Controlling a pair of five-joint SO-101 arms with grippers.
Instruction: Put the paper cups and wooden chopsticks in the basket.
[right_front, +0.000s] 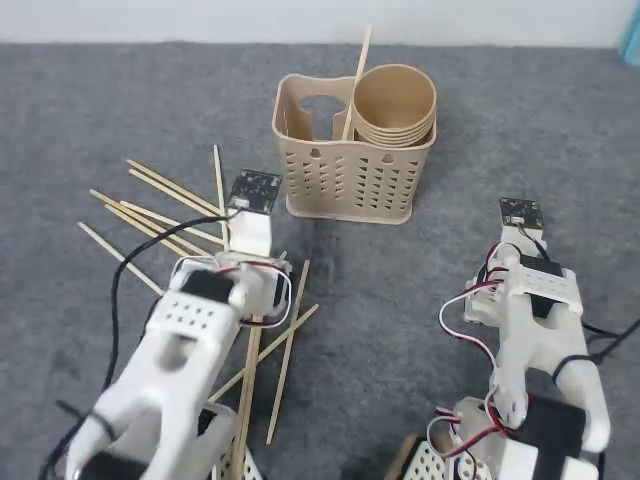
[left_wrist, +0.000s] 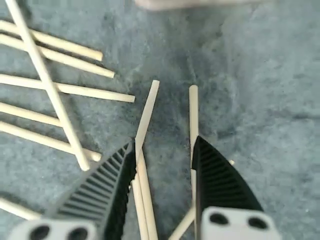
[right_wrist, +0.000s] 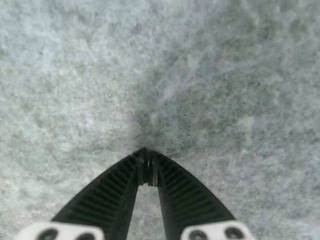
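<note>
A beige basket (right_front: 350, 178) stands at the back middle, holding stacked paper cups (right_front: 395, 103) and one upright chopstick (right_front: 358, 70). Several wooden chopsticks (right_front: 165, 205) lie scattered on the grey carpet at the left. My left gripper (left_wrist: 164, 145) hangs open low over the carpet, its black fingers (left_wrist: 114, 175) straddling two chopsticks (left_wrist: 146, 112) whose ends point away from it; one chopstick (left_wrist: 193, 112) lies along the inner side of the other finger. My right gripper (right_wrist: 148, 167) is shut on nothing, pointed down at bare carpet, at the right of the high view (right_front: 521, 215).
The left arm (right_front: 190, 340) covers part of the chopstick pile, with more sticks (right_front: 288, 350) showing beside it. Bare carpet (right_front: 400, 290) lies between the two arms and in front of the basket. The right arm's body (right_front: 540, 340) sits at the lower right.
</note>
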